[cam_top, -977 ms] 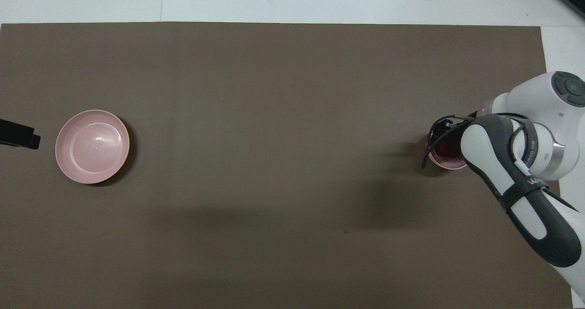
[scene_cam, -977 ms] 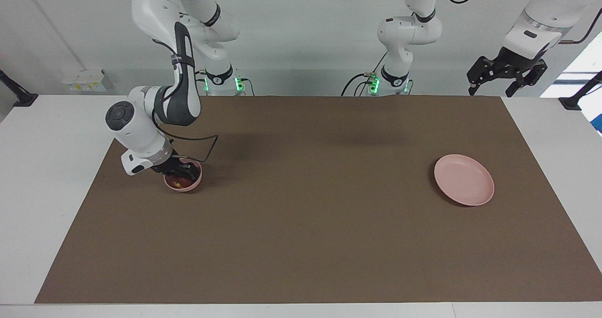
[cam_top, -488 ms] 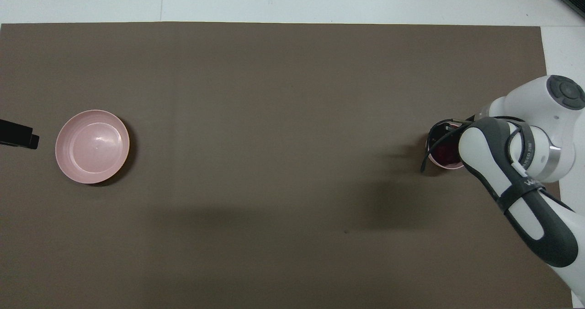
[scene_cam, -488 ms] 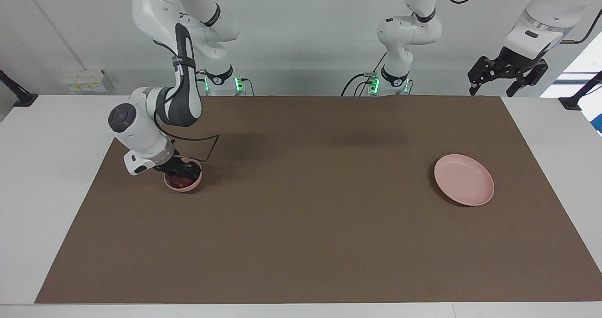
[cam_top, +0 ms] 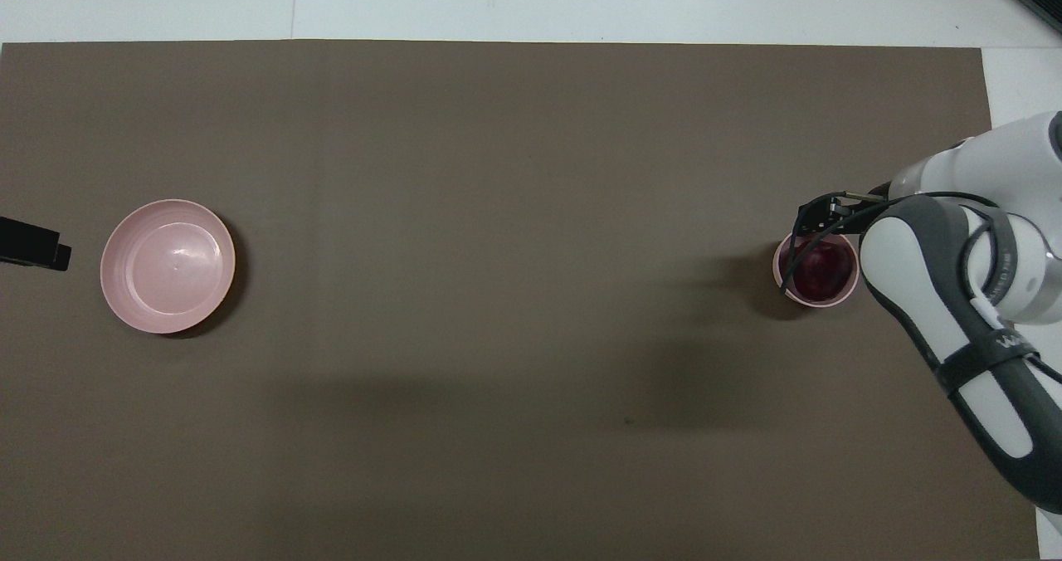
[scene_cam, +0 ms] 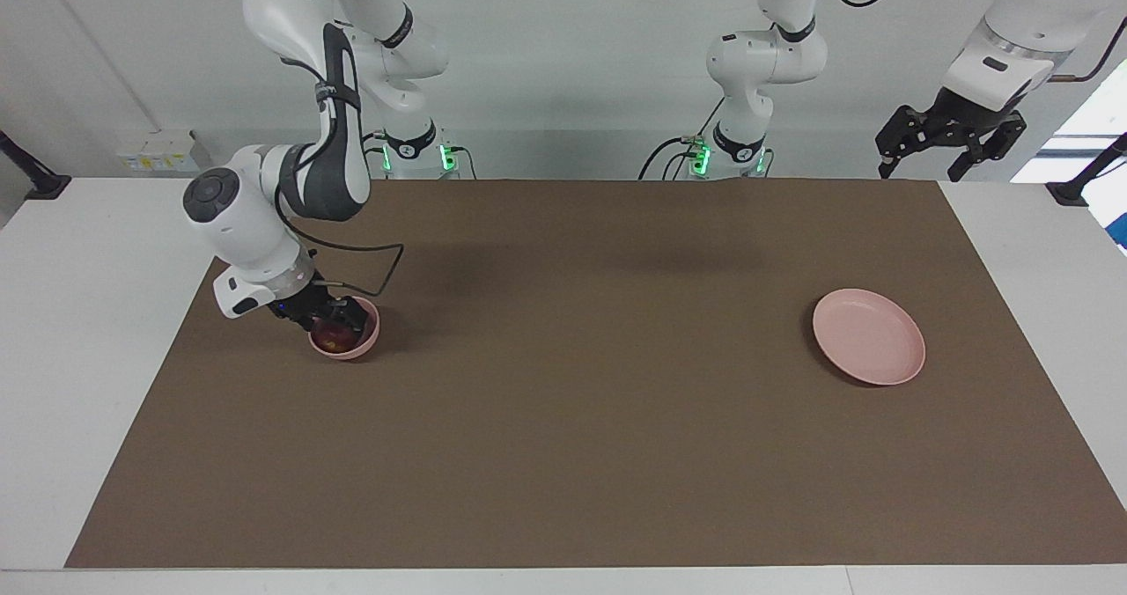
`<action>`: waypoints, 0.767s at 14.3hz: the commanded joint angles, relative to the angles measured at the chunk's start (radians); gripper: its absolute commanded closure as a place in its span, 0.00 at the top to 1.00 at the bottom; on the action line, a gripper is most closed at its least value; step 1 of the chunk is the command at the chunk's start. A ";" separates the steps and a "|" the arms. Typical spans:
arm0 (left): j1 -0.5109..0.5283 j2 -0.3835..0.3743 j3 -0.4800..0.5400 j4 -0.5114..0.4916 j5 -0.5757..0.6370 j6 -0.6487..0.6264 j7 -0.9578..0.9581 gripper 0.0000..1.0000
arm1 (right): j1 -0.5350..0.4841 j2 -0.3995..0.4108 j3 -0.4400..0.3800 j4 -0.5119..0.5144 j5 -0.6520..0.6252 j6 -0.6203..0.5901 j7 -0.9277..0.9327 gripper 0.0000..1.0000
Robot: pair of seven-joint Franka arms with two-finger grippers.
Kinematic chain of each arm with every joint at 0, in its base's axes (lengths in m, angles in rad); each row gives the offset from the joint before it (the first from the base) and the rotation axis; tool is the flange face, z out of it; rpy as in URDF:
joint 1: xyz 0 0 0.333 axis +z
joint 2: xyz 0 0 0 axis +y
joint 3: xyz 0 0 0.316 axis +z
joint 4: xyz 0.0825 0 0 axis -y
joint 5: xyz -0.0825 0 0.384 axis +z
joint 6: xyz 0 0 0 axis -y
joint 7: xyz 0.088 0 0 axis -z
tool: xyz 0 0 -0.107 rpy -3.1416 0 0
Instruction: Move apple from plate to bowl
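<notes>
The dark red apple (scene_cam: 333, 338) (cam_top: 821, 269) lies inside the small pink bowl (scene_cam: 371, 334) (cam_top: 780, 267) at the right arm's end of the table. My right gripper (scene_cam: 330, 317) (cam_top: 819, 219) hangs just over the bowl, open, its fingers apart and off the apple. The flat pink plate (scene_cam: 868, 336) (cam_top: 168, 266) sits bare at the left arm's end. My left gripper (scene_cam: 924, 165) (cam_top: 33, 244) waits raised and open, over the table edge at that end.
A brown mat (scene_cam: 581, 401) covers most of the white table (scene_cam: 79, 252). Black camera stands (scene_cam: 1079, 186) sit at both ends of the table. The right arm's elbow (cam_top: 979, 295) overhangs the mat's corner beside the bowl.
My right gripper has opened, left the apple in the bowl and lifted up and a little toward the table's end. The left arm has hardly moved.
</notes>
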 commanded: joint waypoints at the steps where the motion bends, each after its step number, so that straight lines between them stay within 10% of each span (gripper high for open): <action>1: 0.010 0.003 -0.006 0.012 -0.010 -0.017 0.000 1.00 | 0.000 -0.081 0.010 0.032 -0.075 -0.081 0.012 1.00; 11: 0.010 0.003 -0.006 0.012 -0.010 -0.018 0.000 1.00 | 0.050 -0.256 0.027 0.279 -0.161 -0.486 0.125 1.00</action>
